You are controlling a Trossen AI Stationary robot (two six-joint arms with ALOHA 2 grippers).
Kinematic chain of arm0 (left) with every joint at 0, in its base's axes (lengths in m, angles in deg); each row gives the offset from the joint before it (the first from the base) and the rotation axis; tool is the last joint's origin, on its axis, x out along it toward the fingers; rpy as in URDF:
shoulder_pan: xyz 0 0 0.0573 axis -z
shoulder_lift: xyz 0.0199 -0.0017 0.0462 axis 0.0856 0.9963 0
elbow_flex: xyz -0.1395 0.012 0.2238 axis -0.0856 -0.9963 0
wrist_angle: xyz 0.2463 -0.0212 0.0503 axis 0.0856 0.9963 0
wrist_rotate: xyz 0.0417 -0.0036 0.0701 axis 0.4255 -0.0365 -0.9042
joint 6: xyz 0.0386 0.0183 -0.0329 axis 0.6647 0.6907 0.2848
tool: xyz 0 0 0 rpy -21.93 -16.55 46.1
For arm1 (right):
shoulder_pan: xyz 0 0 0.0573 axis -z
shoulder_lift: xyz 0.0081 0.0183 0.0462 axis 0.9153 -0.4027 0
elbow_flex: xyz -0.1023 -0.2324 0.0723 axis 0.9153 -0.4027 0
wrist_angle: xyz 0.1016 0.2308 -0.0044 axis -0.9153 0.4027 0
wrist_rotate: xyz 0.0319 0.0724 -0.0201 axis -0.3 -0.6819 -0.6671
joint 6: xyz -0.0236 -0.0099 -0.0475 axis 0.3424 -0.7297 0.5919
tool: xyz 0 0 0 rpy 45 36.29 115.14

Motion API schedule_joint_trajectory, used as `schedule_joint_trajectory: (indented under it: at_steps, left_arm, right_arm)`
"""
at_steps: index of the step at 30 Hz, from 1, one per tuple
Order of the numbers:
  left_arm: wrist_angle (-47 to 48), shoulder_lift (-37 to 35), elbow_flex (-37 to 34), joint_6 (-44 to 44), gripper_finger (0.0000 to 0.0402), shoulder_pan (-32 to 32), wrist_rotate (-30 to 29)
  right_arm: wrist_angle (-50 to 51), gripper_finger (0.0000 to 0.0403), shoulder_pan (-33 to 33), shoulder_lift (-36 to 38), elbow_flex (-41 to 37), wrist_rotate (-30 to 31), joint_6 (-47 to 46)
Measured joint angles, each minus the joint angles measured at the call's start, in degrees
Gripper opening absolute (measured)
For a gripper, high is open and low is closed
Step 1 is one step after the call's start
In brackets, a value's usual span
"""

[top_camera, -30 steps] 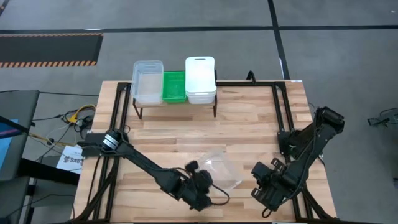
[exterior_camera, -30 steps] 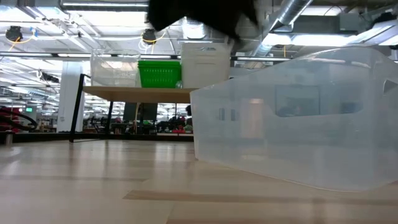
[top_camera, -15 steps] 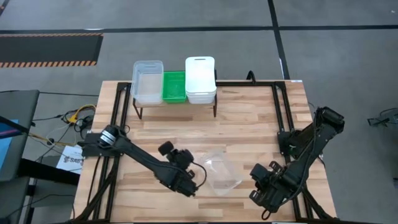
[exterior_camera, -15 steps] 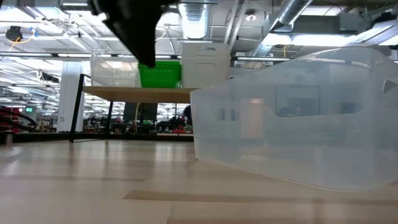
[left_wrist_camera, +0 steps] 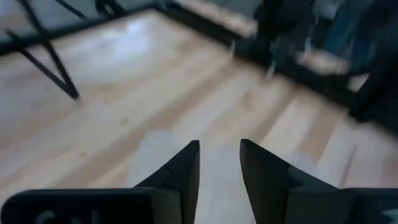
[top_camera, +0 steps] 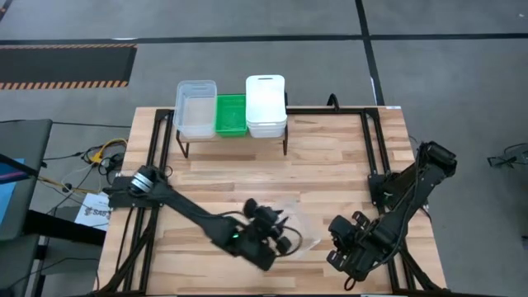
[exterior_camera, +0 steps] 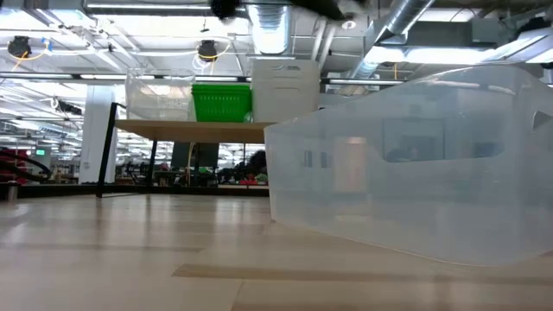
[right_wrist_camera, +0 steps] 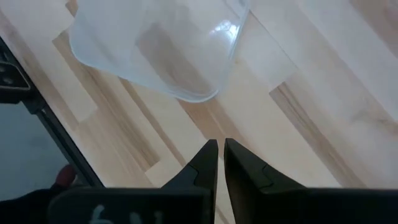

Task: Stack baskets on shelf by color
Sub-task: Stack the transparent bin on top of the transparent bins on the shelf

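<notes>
One clear basket (top_camera: 297,227) (exterior_camera: 415,164) (right_wrist_camera: 165,43) sits on the table near its near edge. My left gripper (top_camera: 276,227) (left_wrist_camera: 219,155) hangs open above that basket's left part; the low view shows only a dark piece of the arm (exterior_camera: 259,7) at its top. My right gripper (top_camera: 334,246) (right_wrist_camera: 221,149) waits shut, well above the wood just right of the basket. The shelf (exterior_camera: 190,130) stands at the far edge and carries clear baskets (top_camera: 196,107), green baskets (top_camera: 231,115) and white baskets (top_camera: 266,103).
Black frame rails (top_camera: 370,140) run along the table's left and right sides and far edge. Bare wooden planks (top_camera: 247,177) lie between the shelf and the loose basket. The shelf's black legs (top_camera: 183,148) stand on the table.
My left gripper swung from the near edge toward the table's left and far side, then came back right to a spot over the clear basket. The basket stayed where it was. My right arm barely moved.
</notes>
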Motion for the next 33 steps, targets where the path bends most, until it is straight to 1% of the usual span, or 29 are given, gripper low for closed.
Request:
schedule_joint_trajectory:
  at_steps: [4, 8, 10, 12, 14, 17, 20, 22, 24, 29, 31, 33]
  left_arm:
    - [-1.4, 4.6, 0.0, 2.7, 0.0103, -3.0, 9.0]
    - [2.2, 8.6, 0.0, 4.9, 0.0103, -5.0, 18.0]
    - [7.4, 8.9, 0.0, 5.2, 0.0103, -5.7, 20.4]
    - [12.7, 8.6, 0.1, 5.0, 0.0103, -6.2, 21.3]
    - [20.5, 7.7, 0.0, 4.5, 0.0103, -6.6, 20.1]
    - [31.9, 6.1, 0.0, 3.5, 0.0103, -6.9, 15.9]
    - [43.0, 4.5, 0.0, -0.6, 0.0103, -7.0, 10.8]
    - [47.8, 2.9, 0.0, -4.5, 0.0103, -7.0, 9.5]
    - [49.4, 0.9, 0.0, -7.1, 0.0103, -6.2, 9.9]
    - [48.4, -4.1, 0.0, -9.3, 0.0103, -1.9, 10.9]
    - [48.5, -6.5, 0.0, -12.5, 0.0103, 0.4, 11.0]
    - [46.6, -8.7, 0.0, -16.3, 0.0103, 2.5, 10.4]
  right_arm:
    - [-0.1, 0.0052, 0.0, -0.1, 0.0, 0.0, 0.4]
    - [0.0, 0.0052, 0.0, -0.1, 0.0, 0.0, 0.2]
    - [-0.2, 0.0052, 0.0, -0.1, 0.0, 0.0, 0.1]
    - [-0.3, 0.0052, 0.0, -0.1, 0.0, 0.0, 0.1]
    - [-0.3, 0.0052, 0.5, -0.1, 0.0, 0.0, 0.1]
    - [-0.3, 0.0052, 1.3, -0.1, 0.0, 0.0, 0.1]
    - [-0.3, 0.0052, 2.8, -0.1, 0.0, 0.0, 0.9]
    - [-0.9, 0.0052, 3.9, -0.1, 0.0, 0.0, 2.3]
    - [-1.7, 0.0052, 4.9, -0.1, 0.0, 0.0, 3.6]
    - [-4.0, 0.0052, 7.0, -0.1, 0.0, -0.1, 8.7]
    - [-4.5, 0.0052, 7.5, -0.1, 0.0, -0.1, 9.0]
    - [-4.9, 0.0052, 7.6, -0.1, 0.0, -0.2, 9.2]
